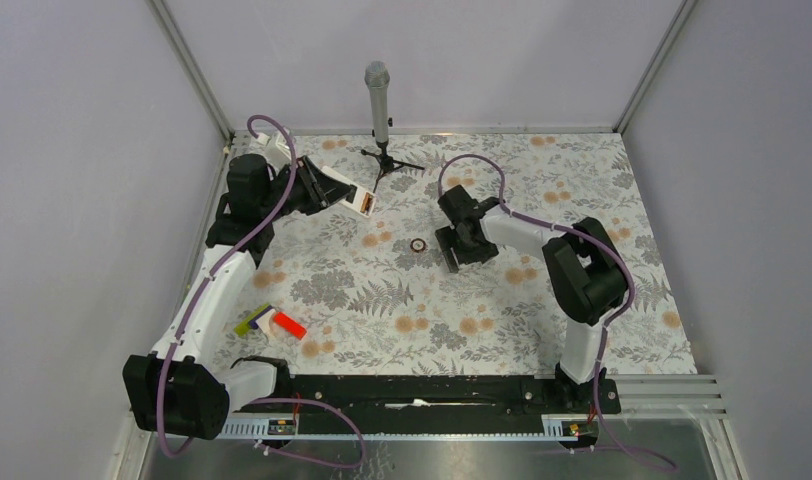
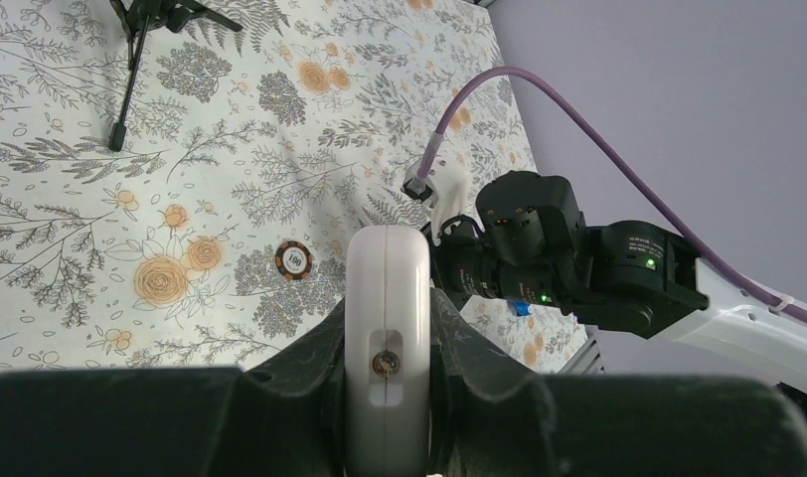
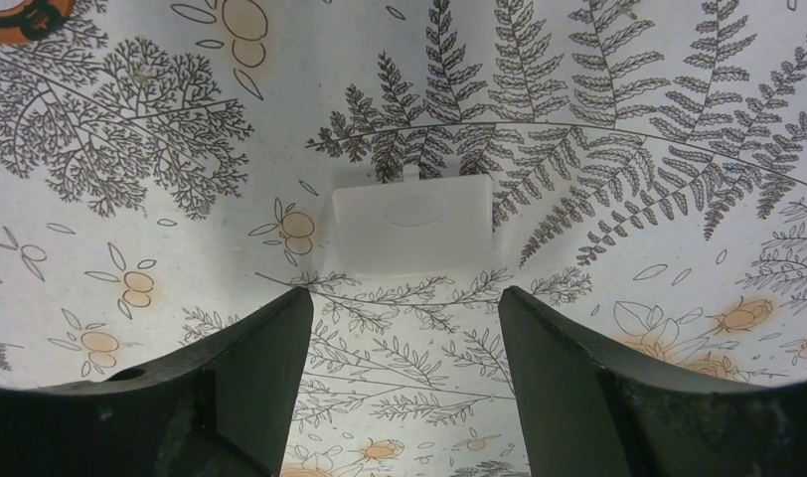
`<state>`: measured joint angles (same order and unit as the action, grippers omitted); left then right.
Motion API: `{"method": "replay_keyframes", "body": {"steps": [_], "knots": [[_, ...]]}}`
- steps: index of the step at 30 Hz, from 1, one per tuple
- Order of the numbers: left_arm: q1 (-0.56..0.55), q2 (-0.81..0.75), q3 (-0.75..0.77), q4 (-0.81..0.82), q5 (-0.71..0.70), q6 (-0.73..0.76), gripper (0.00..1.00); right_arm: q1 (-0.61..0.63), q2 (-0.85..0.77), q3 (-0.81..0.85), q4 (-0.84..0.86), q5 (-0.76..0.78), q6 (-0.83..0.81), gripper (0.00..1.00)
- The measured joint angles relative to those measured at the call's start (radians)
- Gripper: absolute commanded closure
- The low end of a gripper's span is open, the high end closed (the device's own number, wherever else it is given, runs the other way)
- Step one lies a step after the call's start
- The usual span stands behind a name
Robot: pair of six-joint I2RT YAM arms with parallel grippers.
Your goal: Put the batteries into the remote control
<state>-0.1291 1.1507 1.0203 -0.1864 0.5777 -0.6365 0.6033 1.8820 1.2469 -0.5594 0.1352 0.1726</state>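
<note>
Left end effector [image 2: 387,318] is pinching the remote [image 2: 385,273] edge-on. Its fingers [image 2: 315,353] are pressing on the two broad faces and holding the remote clear of the surface [image 2: 72,199]. The remote's narrow white edge is facing the wrist camera. A slot [image 2: 386,370] in that edge is showing a small brass-coloured round part. In the top view an orange streak is showing on the remote's outer end, too small to identify.

A chip [image 2: 293,260] marked 100 is lying flat on the surface beyond the left end effector, just off to one side of the remote's far end. In the top view it is sitting between the two end effectors, nearer the right one.

Right end effector [image 3: 404,298] is pointing down close over the surface with its fingers [image 3: 250,348] spread wide and gripping nothing. A pale translucent plate [image 3: 412,224] is lying flat just ahead of the gap between the fingertips, touching neither. Whether the tips are touching the surface cannot be told.

A red-and-white block [image 1: 277,322] is lying well behind the left end effector, beside that arm. A microphone [image 1: 378,85] is standing upright beyond both end effectors
</note>
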Motion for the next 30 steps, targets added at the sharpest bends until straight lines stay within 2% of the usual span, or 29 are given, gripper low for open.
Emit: {"method": "replay_keyframes", "body": {"steps": [10, 16, 22, 30], "knots": [[0.006, 0.000, 0.000, 0.000, 0.002, -0.001, 1.00, -0.013, 0.035, 0.020, 0.029, -0.019, -0.019, 0.24], [0.006, 0.000, 0.000, 0.001, 0.003, -0.010, 1.00, -0.041, 0.055, 0.042, 0.038, -0.059, -0.044, 0.31], [0.006, 0.000, 0.000, 0.001, 0.005, -0.011, 1.00, -0.048, 0.054, 0.042, 0.038, -0.094, -0.076, 0.27], [0.009, 0.000, 0.000, 0.007, 0.013, -0.019, 1.00, -0.048, 0.050, 0.037, 0.041, -0.118, -0.109, 0.31]]}}
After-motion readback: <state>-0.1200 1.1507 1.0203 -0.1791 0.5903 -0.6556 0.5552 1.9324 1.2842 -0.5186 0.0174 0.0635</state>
